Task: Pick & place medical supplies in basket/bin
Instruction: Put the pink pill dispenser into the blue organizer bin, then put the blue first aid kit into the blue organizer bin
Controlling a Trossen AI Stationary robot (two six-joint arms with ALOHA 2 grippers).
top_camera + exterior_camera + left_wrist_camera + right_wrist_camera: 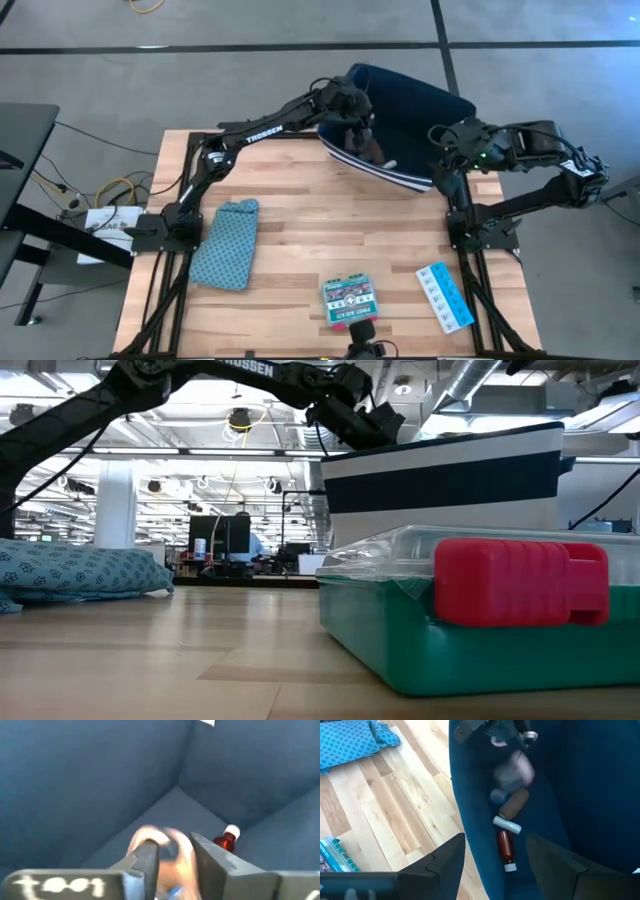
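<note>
Wooden boards make up the table (300, 260), and the big navy bin (420, 110) sits tipped at its far edge. Over the bin hangs the left tool (174, 852), reaching down inside — its fingers stand a little apart with the pink roll (150, 837) falling free below them. Below lie the brown bar (514, 803), white tube (507, 825) and red-white bottle (505, 849). At the bin's right rim waits the right tool (495, 857), half open, closer to the pill organizer (444, 297) and green box (348, 299) — both still lying near the table's front edge.
</note>
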